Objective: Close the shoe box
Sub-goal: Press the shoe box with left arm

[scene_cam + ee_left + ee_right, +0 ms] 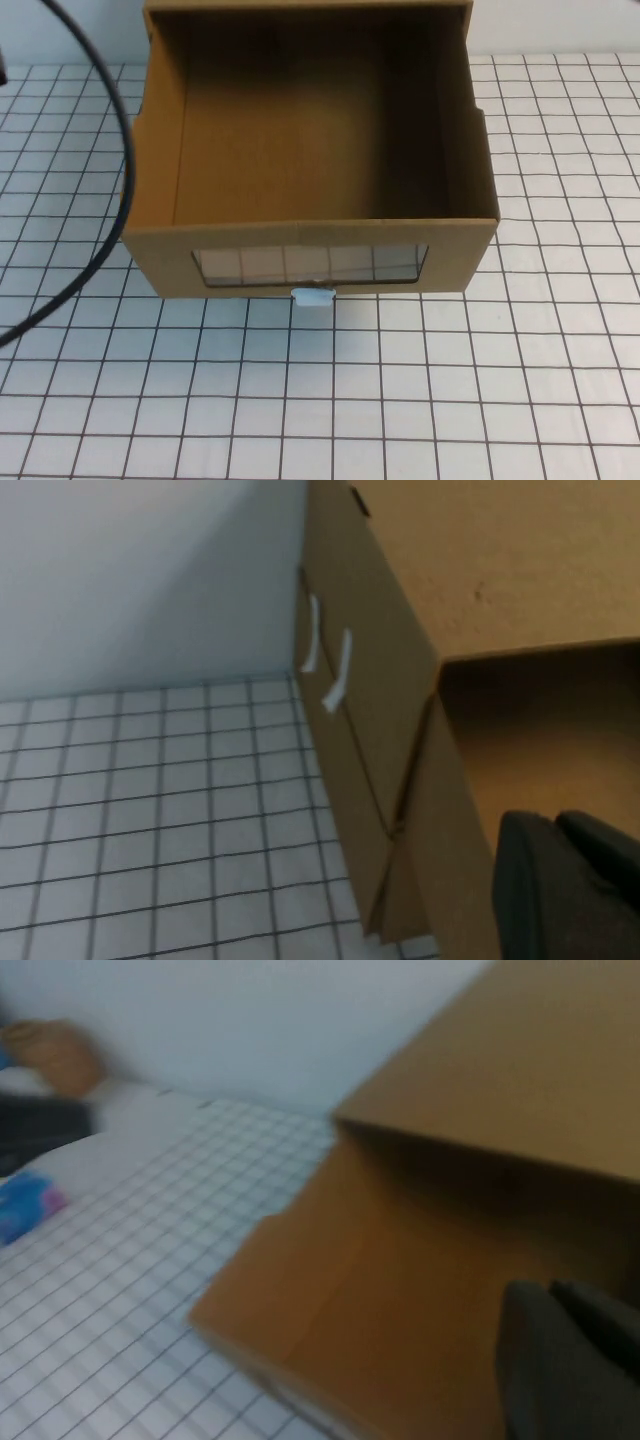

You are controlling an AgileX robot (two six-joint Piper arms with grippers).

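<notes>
The shoe box [160, 255] is a brown cardboard drawer, pulled far out toward me, with nothing visible inside. Its front has a clear window [310, 264] with a small white tab [313, 296] below it. In the left wrist view the drawer's left wall [450, 840] juts out from the outer sleeve [500, 560]. My left gripper [555, 825] hovers by that wall, shut and holding nothing. Well above the table, my right gripper [550, 1295] is shut on nothing. Neither gripper shows in the high view.
A black cable [110, 120] curves across the gridded table left of the box. Two white strips [335, 670] stick to the sleeve's side. Far off in the right wrist view lie a blue object [25, 1205] and a dark one [40, 1125].
</notes>
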